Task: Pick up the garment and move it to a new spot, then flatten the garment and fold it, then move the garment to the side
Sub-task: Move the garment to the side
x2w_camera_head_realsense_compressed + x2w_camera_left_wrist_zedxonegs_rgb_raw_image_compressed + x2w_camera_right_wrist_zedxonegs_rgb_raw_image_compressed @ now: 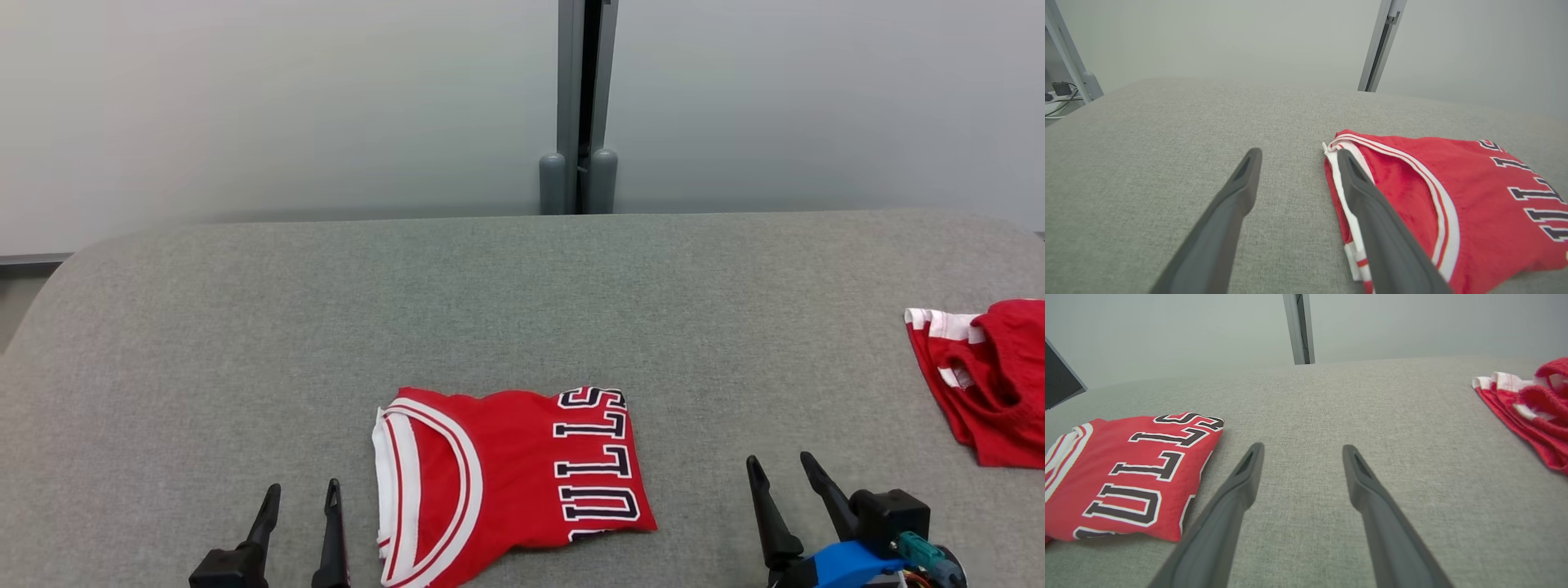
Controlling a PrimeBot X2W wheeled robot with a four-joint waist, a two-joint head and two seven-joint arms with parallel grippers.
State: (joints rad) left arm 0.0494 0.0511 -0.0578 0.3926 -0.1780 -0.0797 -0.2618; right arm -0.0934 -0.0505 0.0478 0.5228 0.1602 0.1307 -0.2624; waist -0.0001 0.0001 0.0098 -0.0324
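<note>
A red jersey with white trim and dark lettering, the garment [510, 482], lies folded on the grey table near its front edge. My left gripper [302, 492] stands open just to its left, empty; in the left wrist view [1299, 154] one fingertip sits over the garment's [1453, 196] white-trimmed edge. To the right of the garment [1126, 473], my right gripper [780, 464] is open with a gap of bare table between, and its fingers [1301, 448] hold nothing.
A second red and white cloth [984, 376] lies crumpled at the table's right edge, also visible in the right wrist view [1531, 404]. The grey fabric table [522, 310] has rounded far corners. A grey post [580, 106] stands behind it against a pale wall.
</note>
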